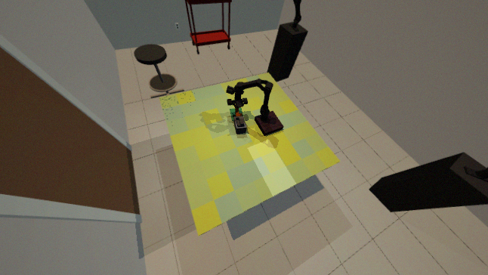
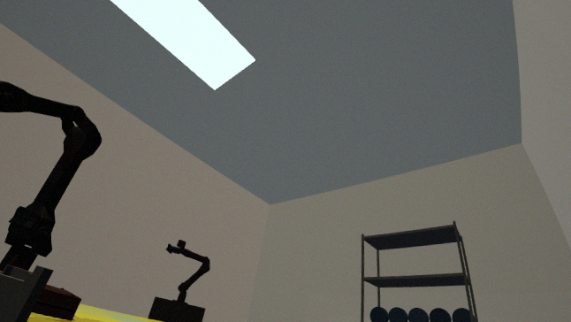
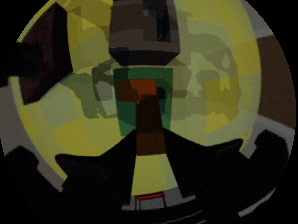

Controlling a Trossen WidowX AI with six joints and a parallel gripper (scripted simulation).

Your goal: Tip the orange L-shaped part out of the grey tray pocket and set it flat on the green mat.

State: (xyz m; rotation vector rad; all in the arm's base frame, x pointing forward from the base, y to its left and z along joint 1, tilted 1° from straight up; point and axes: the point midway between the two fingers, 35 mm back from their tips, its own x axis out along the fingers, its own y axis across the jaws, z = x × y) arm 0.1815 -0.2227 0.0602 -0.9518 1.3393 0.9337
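And here's the arm point(image 1: 251, 84) point(image 2: 57, 186), arched high out of its dark red base point(image 1: 278, 127) point(image 2: 62, 306) point(image 3: 45, 55), elbow up, reaching across and dropping its gripper point(image 1: 237, 112) point(image 3: 148, 131) steeply down over the green mat point(image 1: 233, 112) point(image 3: 167, 75)! The fingers are clamped on the orange part point(image 1: 238, 114) point(image 3: 150, 112), gripping the long leg, with the L-shaped end pointing towards the grey tray point(image 1: 240, 130) point(image 2: 19, 297) point(image 3: 131, 30). It's out of its pocket and over the mat; whether it touches down, I can't tell. Count them up: one part, one tray, one mat, one gripper at work, and two dark pillars point(image 1: 288, 50) point(image 1: 427, 185) out on the floor. Now the edges: the mat sits just beside the tray's end wall, the tightest spot here, while a strip of desk point(image 1: 211, 151) point(image 2: 95, 313) point(image 3: 220, 100) separates tray from base. On the side away from the base there's more width, the desk's edge well apart from the mat. Beyond the desk's back edge, one round stool point(image 1: 150, 54) and one red cart point(image 1: 211, 38) stand clear of the arm.
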